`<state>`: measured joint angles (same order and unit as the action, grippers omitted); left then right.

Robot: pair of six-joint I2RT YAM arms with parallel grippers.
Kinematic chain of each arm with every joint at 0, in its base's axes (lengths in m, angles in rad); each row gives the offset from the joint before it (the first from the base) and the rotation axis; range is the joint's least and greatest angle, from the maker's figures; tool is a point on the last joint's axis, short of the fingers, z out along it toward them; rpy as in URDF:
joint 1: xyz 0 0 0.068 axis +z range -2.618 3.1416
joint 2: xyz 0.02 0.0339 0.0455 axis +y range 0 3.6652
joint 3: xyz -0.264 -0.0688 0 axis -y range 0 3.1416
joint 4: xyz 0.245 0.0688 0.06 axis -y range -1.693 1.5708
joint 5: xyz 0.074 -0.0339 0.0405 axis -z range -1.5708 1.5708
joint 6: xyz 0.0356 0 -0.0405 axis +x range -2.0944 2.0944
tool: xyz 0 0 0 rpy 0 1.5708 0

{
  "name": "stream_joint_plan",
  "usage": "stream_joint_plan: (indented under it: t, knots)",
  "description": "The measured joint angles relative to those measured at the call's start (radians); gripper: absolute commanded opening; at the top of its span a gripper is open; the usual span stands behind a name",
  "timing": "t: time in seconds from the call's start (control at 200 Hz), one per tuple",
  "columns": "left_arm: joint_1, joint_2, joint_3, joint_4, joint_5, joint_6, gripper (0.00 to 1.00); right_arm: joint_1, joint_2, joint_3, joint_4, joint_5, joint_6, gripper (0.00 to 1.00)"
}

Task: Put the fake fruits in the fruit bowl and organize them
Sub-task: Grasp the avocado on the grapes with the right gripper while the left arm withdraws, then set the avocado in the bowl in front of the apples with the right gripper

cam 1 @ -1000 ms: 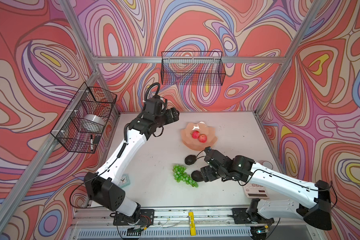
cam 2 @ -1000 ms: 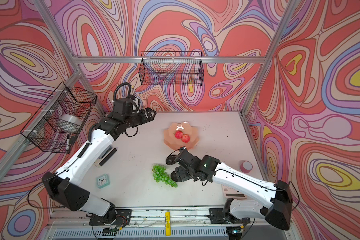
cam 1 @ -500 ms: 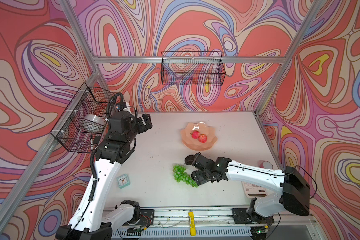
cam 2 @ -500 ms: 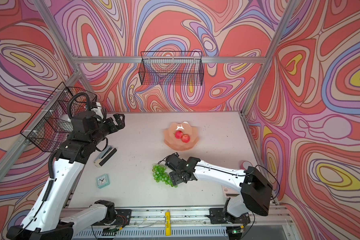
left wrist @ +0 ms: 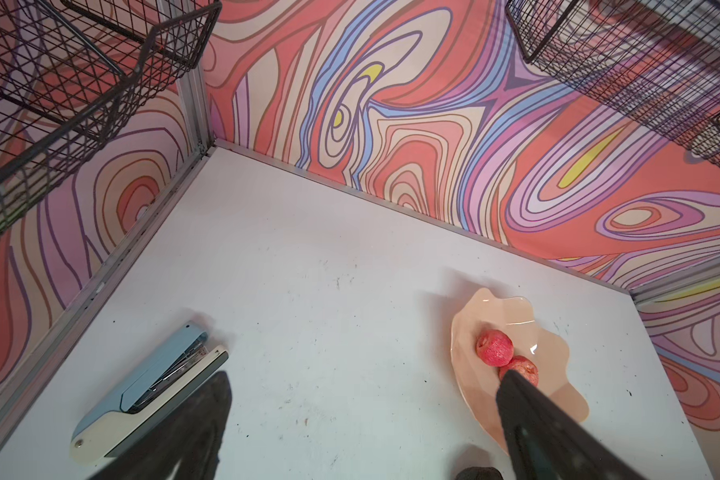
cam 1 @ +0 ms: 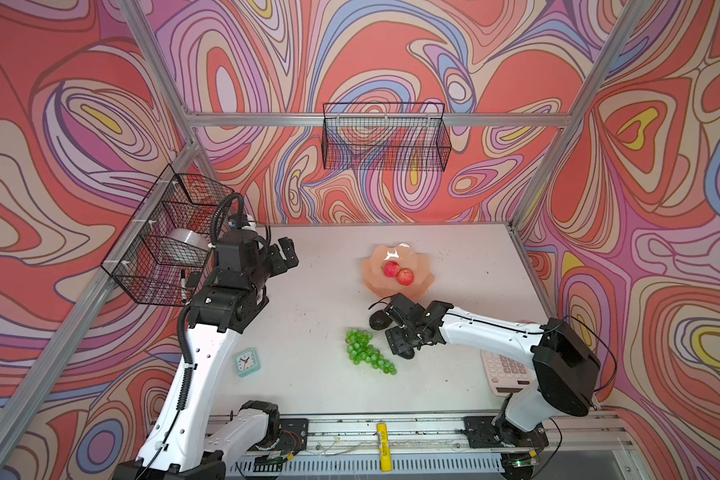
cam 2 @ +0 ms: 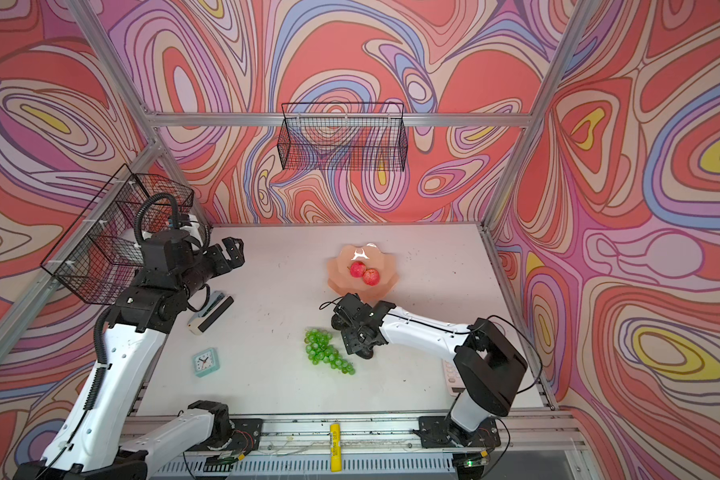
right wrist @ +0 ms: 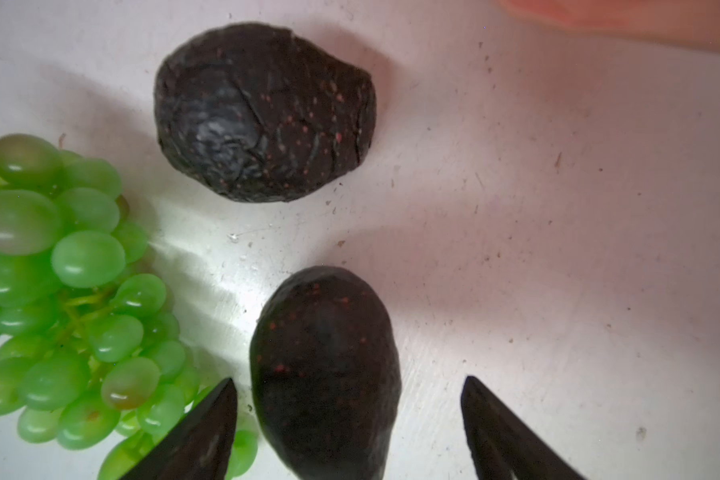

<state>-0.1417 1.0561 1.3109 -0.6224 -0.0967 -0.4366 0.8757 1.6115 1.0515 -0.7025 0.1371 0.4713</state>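
avocado [right wrist: 325,374] lies on the table [right wrist: 558,249] between the spread fingers of the right gripper [right wrist: 348,379], untouched, long axis along them, one end toward the second avocado [right wrist: 265,112]. grapes [right wrist: 59,291] lie just beside. fruit bowl [cam 1: 375,282] holds two apples [cam 1: 391,269]. left gripper [cam 1: 287,253] gapes, empty.

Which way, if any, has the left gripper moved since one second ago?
Yes. The left gripper has pulled back leftward, away from the fruit bowl, toward the side wire basket.
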Motion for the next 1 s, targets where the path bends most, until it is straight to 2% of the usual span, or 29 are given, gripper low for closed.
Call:
stream_joint_plan:
  t: [0.275,0.456,0.621,0.831,1.002]
  knots:
    - [0.006,-0.008,-0.001,-0.017,-0.009,0.004,1.00,0.002,0.054,-0.024,0.061,-0.042,0.016,0.73]
    - [0.010,-0.009,-0.012,-0.018,-0.010,0.007,1.00,0.002,0.054,-0.032,0.077,-0.047,0.036,0.53]
    - [0.013,-0.009,-0.024,-0.018,-0.011,0.008,1.00,0.002,0.049,-0.032,0.074,-0.037,0.048,0.43]
    - [0.018,-0.015,-0.038,-0.018,-0.021,0.014,1.00,-0.017,-0.072,0.003,-0.051,0.012,0.060,0.41]
    - [0.026,-0.024,-0.070,-0.016,-0.020,0.013,1.00,-0.069,-0.201,0.180,-0.168,0.068,0.061,0.41]
